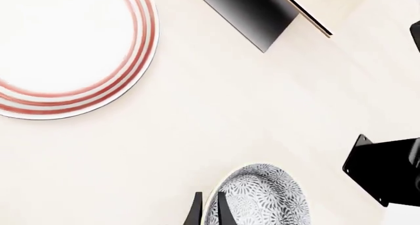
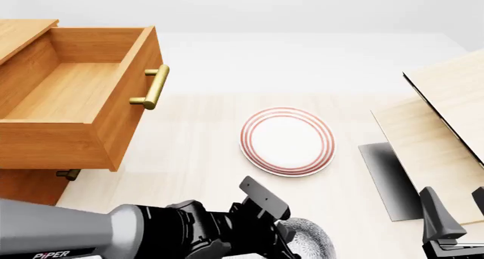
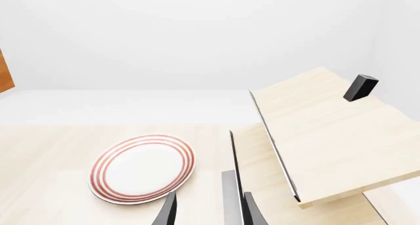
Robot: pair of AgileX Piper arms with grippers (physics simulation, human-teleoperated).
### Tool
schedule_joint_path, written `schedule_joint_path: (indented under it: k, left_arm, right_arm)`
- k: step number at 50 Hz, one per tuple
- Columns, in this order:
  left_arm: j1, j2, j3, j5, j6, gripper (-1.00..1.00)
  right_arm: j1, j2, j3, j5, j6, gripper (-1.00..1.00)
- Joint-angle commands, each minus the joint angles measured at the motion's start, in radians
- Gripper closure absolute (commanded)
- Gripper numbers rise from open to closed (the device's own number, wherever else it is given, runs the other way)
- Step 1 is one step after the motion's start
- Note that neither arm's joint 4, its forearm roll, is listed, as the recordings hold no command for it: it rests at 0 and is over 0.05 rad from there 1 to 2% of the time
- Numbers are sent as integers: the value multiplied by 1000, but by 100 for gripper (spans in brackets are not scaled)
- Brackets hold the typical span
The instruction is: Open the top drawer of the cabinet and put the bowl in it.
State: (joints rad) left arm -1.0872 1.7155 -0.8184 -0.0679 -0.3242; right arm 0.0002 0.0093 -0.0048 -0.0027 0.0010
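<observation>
While the top drawer [image 2: 76, 94] stands open far left, the left end effector [image 1: 208, 211] grips the bowl [image 1: 262, 195] rim nearby.

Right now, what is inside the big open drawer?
The top drawer looks empty: only its bare wooden floor and walls show. The near front corner of its inside is hidden by its own wall. The bowl is not in it; it is down by the left gripper.
</observation>
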Motion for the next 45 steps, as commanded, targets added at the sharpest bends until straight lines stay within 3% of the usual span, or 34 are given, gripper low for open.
schedule_joint_path:
  k: [1, 28, 45]
  left_arm:
    - [27, -62, 2, 37, 17, 100]
    - [104, -171, -37, 162, 50, 100]
    - [146, -206, -117, 275, 74, 100]
  right_arm:
    - [0, -1, 1, 0, 0, -100]
    - [0, 0, 1, 0, 0, -100]
    - [0, -1, 1, 0, -1, -100]
